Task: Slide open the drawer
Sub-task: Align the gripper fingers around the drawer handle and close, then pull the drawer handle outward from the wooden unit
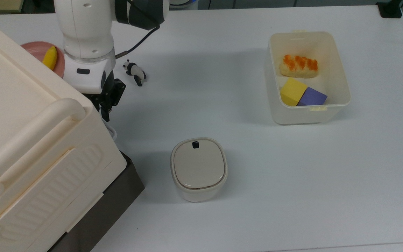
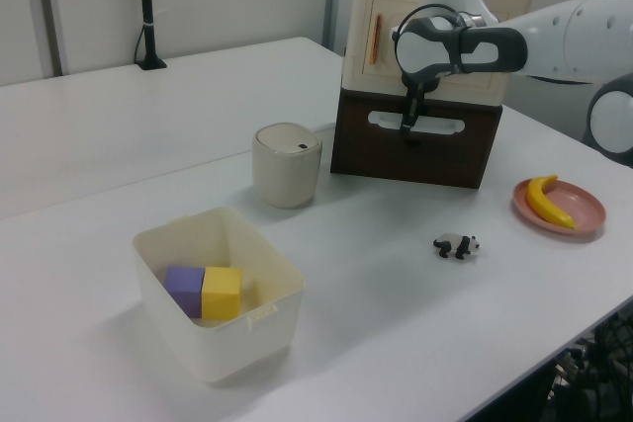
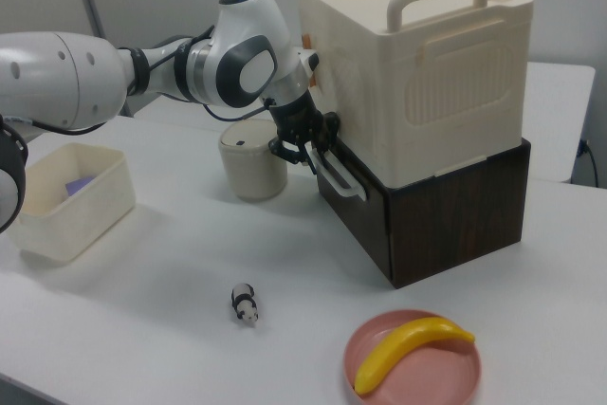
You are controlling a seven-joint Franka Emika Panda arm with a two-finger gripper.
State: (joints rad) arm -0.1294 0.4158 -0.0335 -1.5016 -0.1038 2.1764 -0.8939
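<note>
The drawer is the dark-brown wooden box under the big cream cabinet, and it sits very slightly open. Its white loop handle runs across the front. My gripper points down right at that handle, near its middle. In the right view the gripper is at the upper end of the handle on the drawer front. In the top view the gripper is tucked against the cabinet's corner, just above a bit of the white handle; the drawer's side shows below.
A round cream lidded canister stands close to the drawer's front. A small panda figure and a pink plate with a banana lie by the arm. An open cream bin holding blocks and a bread toy stands at the top view's right.
</note>
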